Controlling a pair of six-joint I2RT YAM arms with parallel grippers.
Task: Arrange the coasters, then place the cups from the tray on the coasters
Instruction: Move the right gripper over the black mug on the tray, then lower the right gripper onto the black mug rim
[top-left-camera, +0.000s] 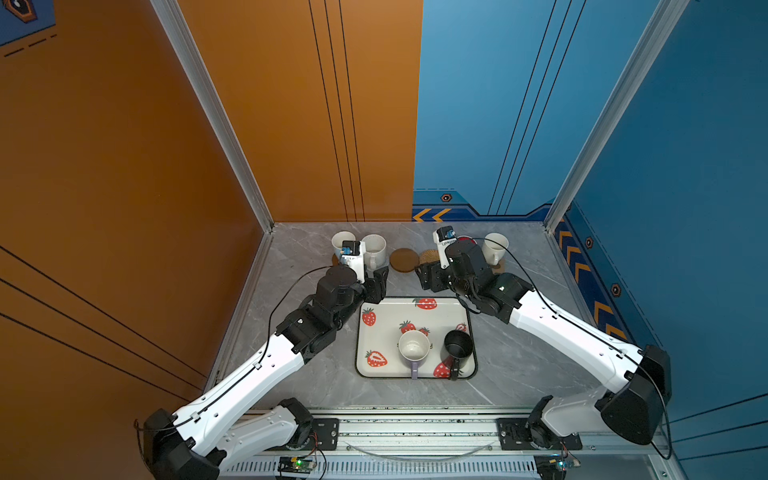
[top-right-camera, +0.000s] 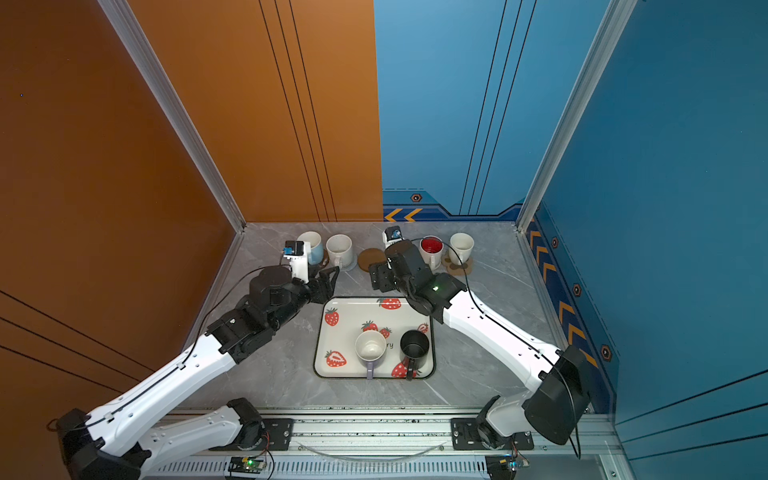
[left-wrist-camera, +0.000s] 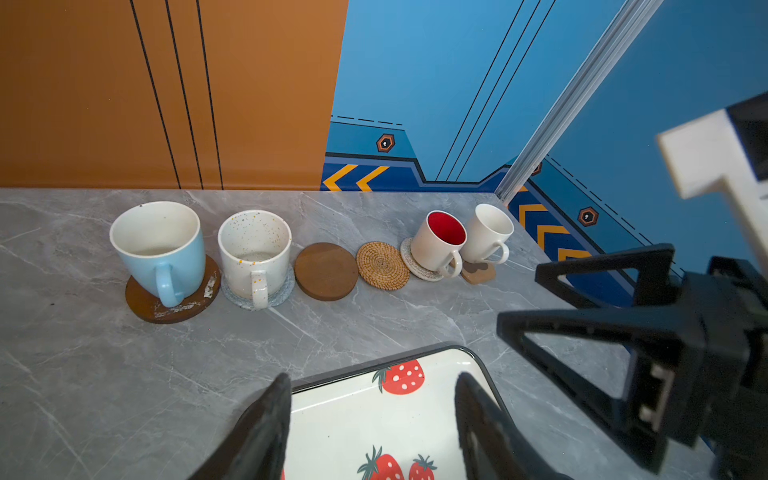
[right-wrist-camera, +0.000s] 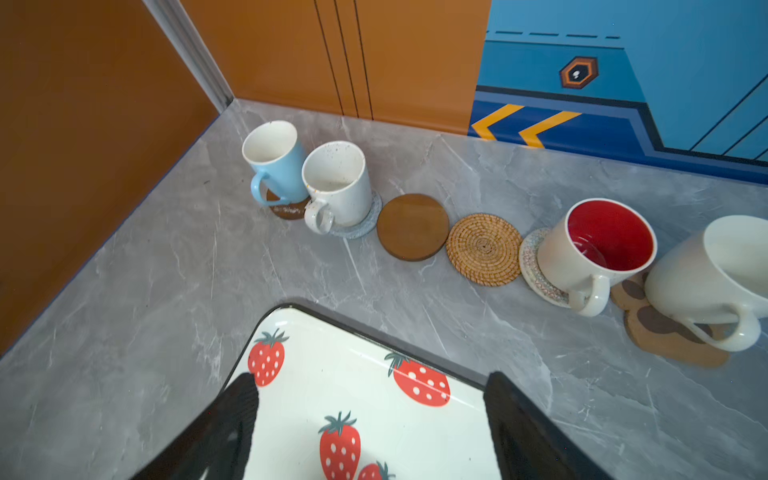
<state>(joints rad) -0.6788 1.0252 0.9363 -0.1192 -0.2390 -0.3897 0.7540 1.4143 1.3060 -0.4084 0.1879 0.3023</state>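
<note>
Four cups (left-wrist-camera: 160, 245) on coasters (left-wrist-camera: 199, 299), 12 o'clock — lavender cup (top-left-camera: 414, 345), black cup (top-left-camera: 458, 343) not yet off tray (top-left-camera: 390, 309); left tool (left-wrist-camera: 370, 382), right tool (right-wrist-camera: 372, 380) apart.

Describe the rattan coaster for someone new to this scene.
Beyond the strawberry tray, a row of coasters runs along the back wall. Two are bare; the rattan coaster is the one beside the red-lined mug, coiled and tan, unlike the smooth brown disc next to it.

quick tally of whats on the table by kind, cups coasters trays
cups: 6 - light blue, speckled white, red-inside, cream white, lavender, black
coasters: 6 - brown discs, woven rounds, rattan round, paw-print cork
tray: 1
total: 13
</note>
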